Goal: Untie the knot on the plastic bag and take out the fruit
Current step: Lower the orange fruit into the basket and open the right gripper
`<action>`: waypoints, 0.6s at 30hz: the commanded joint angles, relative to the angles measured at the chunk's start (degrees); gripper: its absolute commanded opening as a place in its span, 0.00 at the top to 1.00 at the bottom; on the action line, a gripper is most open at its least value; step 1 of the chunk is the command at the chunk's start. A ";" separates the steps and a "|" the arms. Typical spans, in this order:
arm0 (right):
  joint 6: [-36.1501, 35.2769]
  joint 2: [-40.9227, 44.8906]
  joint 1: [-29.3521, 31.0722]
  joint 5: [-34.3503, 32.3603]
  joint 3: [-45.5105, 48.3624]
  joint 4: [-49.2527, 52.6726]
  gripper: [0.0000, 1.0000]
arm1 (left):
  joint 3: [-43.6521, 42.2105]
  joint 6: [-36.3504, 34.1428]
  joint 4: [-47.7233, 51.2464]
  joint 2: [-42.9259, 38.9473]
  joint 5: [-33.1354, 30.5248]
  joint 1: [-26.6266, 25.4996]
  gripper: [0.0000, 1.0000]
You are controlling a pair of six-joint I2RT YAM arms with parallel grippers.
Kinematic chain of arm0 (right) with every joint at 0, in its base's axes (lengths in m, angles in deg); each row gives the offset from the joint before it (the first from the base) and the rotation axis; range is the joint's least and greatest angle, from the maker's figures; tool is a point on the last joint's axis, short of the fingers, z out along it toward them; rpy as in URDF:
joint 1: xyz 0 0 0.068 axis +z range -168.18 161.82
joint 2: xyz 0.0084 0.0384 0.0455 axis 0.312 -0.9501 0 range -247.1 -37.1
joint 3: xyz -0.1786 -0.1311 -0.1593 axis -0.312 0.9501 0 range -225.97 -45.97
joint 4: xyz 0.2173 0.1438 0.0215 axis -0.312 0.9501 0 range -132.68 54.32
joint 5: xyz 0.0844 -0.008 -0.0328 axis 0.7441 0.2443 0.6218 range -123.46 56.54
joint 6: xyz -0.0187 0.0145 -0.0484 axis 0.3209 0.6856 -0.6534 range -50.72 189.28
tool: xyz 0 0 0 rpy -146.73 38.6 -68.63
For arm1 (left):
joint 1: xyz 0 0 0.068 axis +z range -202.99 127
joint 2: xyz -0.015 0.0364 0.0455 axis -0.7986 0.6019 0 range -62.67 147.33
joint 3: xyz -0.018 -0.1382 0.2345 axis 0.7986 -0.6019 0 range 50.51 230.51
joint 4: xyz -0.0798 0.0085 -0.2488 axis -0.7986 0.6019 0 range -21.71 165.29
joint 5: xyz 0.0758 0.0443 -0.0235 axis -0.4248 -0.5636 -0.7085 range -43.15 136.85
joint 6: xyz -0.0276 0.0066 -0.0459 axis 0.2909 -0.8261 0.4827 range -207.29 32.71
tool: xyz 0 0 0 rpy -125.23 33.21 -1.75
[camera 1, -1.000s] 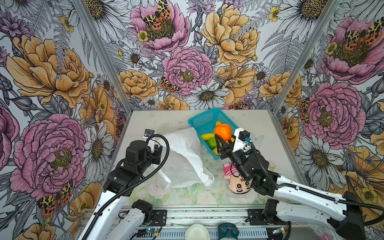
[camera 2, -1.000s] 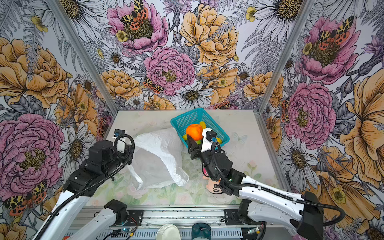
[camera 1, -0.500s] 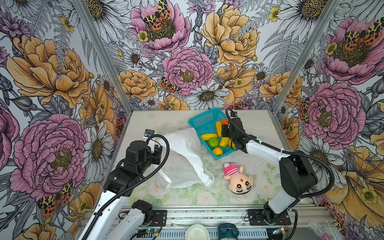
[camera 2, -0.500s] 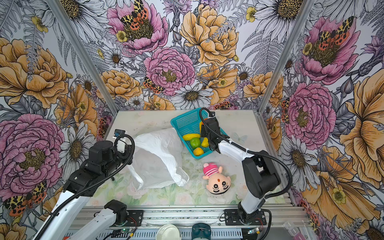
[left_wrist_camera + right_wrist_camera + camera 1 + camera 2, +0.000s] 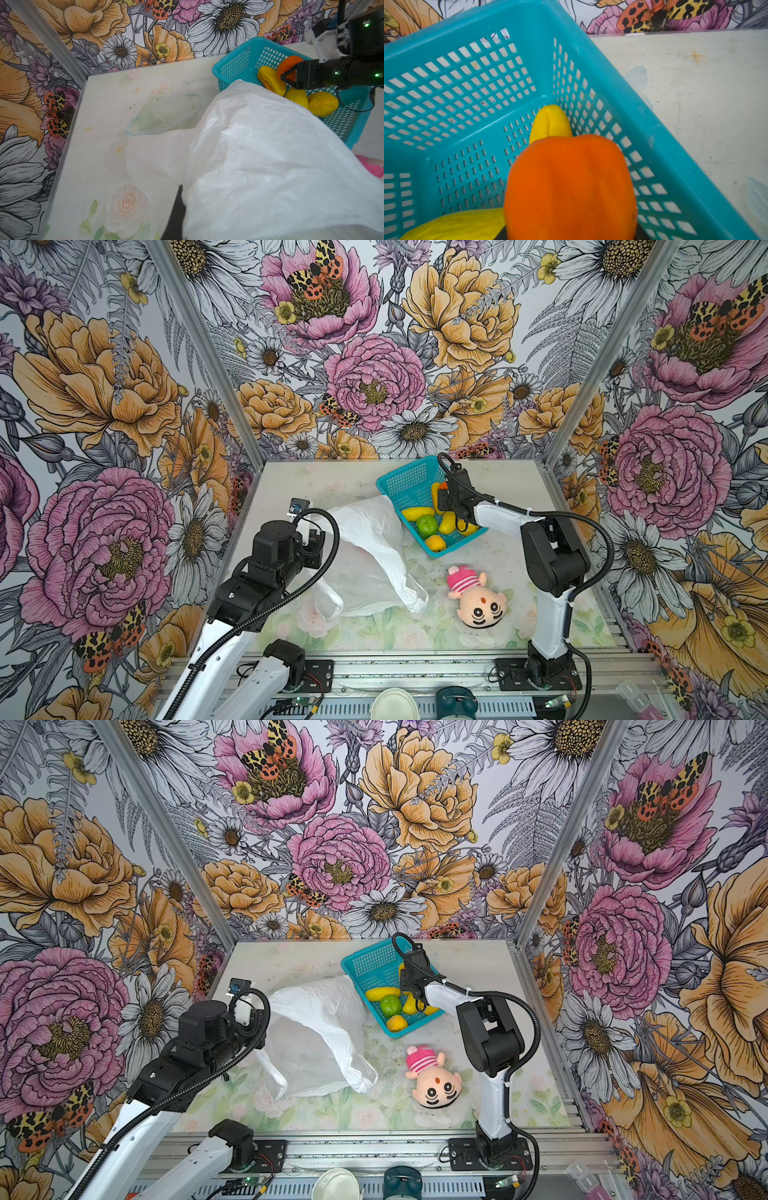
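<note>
Lowering orange fruit (image 5: pixel 571 187), held high a sec ago, into basket (image 5: pixel 405 485) near table's back edge; my R gripper (image 5: pixel 287 75) clamped on it, release next. L gripper (image 5: pixel 314 540) pinched shut on plastic bag (image 5: pixel 365 556), left-centre; looks emptied.

A teal mesh basket (image 5: pixel 405 483) stands at the back of the table (image 5: pixel 332 477). A pink-striped plush doll (image 5: pixel 478 597) lies face up nearer the front, apart from it.
</note>
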 commanded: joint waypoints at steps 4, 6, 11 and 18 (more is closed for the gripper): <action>1.16 -1.29 -0.67 0.12 -1.33 2.03 0.47 | -0.46 0.86 -0.09 -0.02 -0.63 0.69 1.00; 1.17 -0.87 -0.67 0.13 -1.07 2.01 0.40 | -0.47 0.79 -0.08 0.03 -0.51 0.68 1.00; 1.38 1.94 -0.57 0.48 0.69 1.86 0.20 | -0.47 0.80 -0.08 0.01 -0.51 0.63 1.00; 1.58 9.34 0.32 0.14 5.13 0.50 0.13 | -0.46 0.85 -0.13 0.07 -0.37 0.67 1.00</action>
